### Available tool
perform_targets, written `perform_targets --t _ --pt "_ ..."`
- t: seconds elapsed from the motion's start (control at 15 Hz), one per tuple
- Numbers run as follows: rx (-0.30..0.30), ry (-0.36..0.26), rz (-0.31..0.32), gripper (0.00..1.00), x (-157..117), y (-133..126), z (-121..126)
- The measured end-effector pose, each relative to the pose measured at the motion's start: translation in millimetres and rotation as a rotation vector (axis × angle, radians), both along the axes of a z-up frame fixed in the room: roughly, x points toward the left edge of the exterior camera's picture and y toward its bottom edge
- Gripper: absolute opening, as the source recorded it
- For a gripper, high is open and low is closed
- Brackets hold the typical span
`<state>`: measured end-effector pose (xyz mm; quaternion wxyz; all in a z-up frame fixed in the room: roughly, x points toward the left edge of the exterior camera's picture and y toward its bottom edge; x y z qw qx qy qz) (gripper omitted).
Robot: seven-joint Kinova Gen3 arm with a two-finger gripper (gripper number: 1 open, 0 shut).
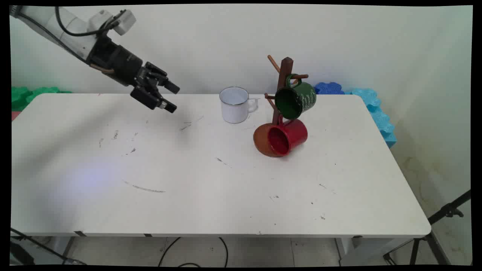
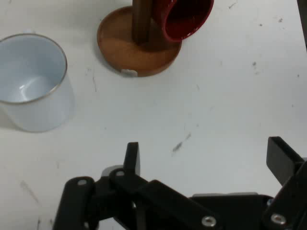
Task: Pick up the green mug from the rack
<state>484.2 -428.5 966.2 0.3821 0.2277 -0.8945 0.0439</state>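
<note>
Main view shows the black two-finger gripper (image 1: 172, 98) held in the air above the back left part of the white table (image 1: 211, 188), tilted down and pointing toward the picture's right, with its jaws spread wide and nothing between them. Nearest to it, though still well apart, stands a white enamel mug with a thin metal rim (image 1: 234, 105), upright near the table's back edge, its handle turned toward the right. Just to the right of that mug is a dark brown wooden mug tree with a round base and angled pegs (image 1: 285, 81). A dark green enamel mug (image 1: 295, 99) hangs by its handle from one of the upper pegs, mouth facing the camera and tilted downward. Below it a red enamel mug (image 1: 287, 137) hangs by its handle from a lower peg, just above the round base, with its open mouth toward the table's near side. Along the wall behind the table sit green foam pieces (image 1: 26, 96) at the left and blue foam pieces (image 1: 361, 99) at the right. Hand view looks past the two fingers (image 2: 132, 158), which stand far apart, at the white mug (image 2: 33, 86) on the left, the tree's base (image 2: 139, 50) and the red mug's mouth (image 2: 184, 19) at the top.
</note>
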Motion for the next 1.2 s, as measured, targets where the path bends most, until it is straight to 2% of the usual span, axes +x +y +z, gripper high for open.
perform_targets --t 0.27,0.53,0.73,1.07,1.2 --pt "-0.009 0.024 0.019 1.0 -36.7 2.6 10.8" --pt "0.009 0.062 0.069 1.0 -97.4 7.1 27.7" --pt "0.031 0.092 0.13 1.0 -147.3 13.1 35.4" --pt "0.053 0.134 0.238 1.0 -227.2 23.5 30.9" --pt "0.056 0.137 0.269 1.0 -245.5 26.2 25.2"
